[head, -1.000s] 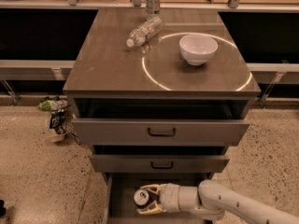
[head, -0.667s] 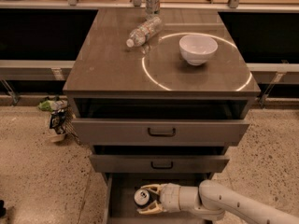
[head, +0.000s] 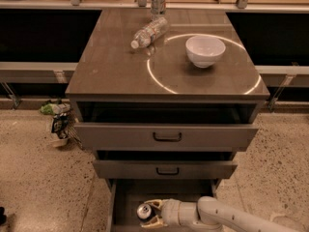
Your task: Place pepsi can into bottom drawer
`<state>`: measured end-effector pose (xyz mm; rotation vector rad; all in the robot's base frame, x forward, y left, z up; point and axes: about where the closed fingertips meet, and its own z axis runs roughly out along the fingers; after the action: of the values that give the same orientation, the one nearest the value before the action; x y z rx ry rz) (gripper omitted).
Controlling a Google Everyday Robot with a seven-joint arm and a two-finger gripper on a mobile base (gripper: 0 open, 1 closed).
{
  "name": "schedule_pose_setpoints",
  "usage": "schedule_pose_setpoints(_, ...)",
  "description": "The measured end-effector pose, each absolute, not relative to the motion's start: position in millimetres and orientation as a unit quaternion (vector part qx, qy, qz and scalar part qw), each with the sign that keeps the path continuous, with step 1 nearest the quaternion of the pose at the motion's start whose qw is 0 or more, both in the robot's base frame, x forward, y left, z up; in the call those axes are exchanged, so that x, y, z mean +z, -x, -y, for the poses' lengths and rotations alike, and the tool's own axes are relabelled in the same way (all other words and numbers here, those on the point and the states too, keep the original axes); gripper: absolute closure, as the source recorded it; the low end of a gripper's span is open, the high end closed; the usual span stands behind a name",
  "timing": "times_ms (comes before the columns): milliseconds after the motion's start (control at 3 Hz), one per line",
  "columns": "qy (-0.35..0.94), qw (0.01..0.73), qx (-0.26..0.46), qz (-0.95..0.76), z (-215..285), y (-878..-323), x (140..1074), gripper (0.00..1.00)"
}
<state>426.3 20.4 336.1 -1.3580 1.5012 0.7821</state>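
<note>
Down at the foot of the cabinet, the bottom drawer [head: 128, 193] is pulled out. The gripper [head: 147, 211] reaches into it from the right, low over the grey floor. The pepsi can [head: 143, 210] sits between its fingers [head: 153, 203], one on either side of the body and closed against it. Only the silver top faces up at me. From here I can't quite tell whether the base is resting on the drawer floor or hanging just above it.

I'd judge a can like that to be light if empty and fairly solid if full. Either way the wall is thin and smooth, so it is slick, and a hard squeeze would dent it. The place to hold it is across the round body about halfway up, as the fingers seem to be doing, with only enough pressure to stop it sliding. It should go down upright on its flat base, since on its side it would roll about the shallow tray.

The two upper drawers [head: 166, 137] stand partly open behind the gripper, leaving the space above it clear. On the counter [head: 111, 66] are a white bowl [head: 205, 50], a plastic bottle [head: 149, 32] lying on its side and a silver can [head: 158, 3], all well away from this.
</note>
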Motion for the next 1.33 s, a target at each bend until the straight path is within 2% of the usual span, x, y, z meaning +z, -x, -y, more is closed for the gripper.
schedule_pose_setpoints(1333,0.537,0.477,0.305,-0.626,-13,-478,220,1.00)
